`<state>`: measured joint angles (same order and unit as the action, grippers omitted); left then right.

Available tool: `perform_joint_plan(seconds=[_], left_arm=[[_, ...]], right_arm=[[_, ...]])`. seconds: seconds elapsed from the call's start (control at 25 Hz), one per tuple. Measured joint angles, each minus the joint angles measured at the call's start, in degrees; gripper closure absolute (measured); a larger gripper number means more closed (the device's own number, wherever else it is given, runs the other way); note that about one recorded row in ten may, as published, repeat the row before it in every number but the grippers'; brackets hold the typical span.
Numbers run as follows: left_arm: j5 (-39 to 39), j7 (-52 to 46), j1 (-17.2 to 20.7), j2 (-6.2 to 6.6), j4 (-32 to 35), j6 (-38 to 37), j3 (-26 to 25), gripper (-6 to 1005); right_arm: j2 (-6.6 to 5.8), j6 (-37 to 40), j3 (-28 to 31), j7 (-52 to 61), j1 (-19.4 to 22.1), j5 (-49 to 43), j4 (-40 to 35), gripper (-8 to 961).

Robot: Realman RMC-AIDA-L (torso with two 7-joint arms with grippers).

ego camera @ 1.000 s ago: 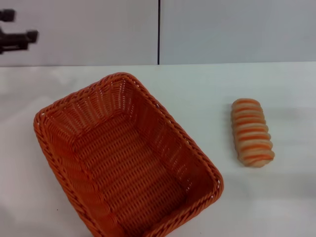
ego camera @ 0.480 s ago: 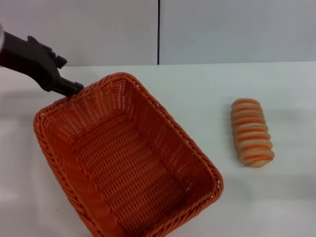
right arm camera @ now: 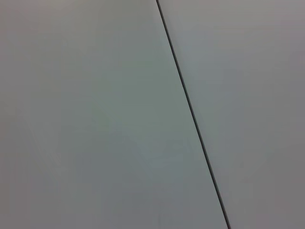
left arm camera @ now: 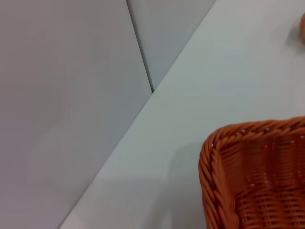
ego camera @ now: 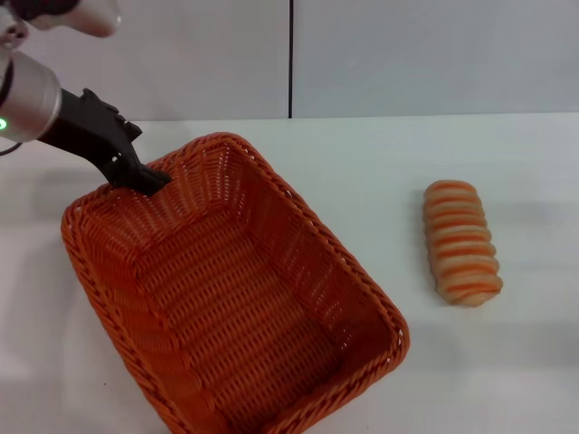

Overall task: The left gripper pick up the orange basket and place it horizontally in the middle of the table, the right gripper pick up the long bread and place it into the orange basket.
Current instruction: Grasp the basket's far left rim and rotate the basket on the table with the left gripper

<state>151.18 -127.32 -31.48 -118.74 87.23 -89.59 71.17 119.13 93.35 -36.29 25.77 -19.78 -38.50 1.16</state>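
Across the near left of the table (ego camera: 362, 163) sits the basket (ego camera: 235, 298), skewed so its long side runs from far left to near right, its near corner cut off by the frame edge. We see the left gripper (ego camera: 145, 176) reaching in from the far left, the arm sloping down and to the right, with a silver joint and a green light at the frame edge. Its black fingertips sit at the basket's far rim — they appear to touch the braid, and the jaws are open, not closed on the rim, though the fingers overlap into one dark shape. From the left wrist we see only one basket corner (left arm camera: 252, 176), bare table, wall and a sliver of the bread; none of that arm's fingers show. Well to the right lies the bread (ego camera: 462, 242), lengthwise near to far, apart from the basket. Our right gripper appears nowhere — its wrist view shows only pale panels with a dark seam.
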Motion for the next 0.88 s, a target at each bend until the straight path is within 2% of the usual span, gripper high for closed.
perform_joint_plan(seconds=[0.32,0.88], left_arm=[[2.7,-1.1,-0.6,-0.09,-4.7,2.4,3.9,270],[5.7,-2.2,-0.5,-0.13,-5.9,5.2,8.9,273]], right_arm=[[-0.03,-0.3,0.4,0.0,0.1,0.0,0.1,319],[0.03,0.8,0.5,0.1,1.5,0.4,0.1,321]])
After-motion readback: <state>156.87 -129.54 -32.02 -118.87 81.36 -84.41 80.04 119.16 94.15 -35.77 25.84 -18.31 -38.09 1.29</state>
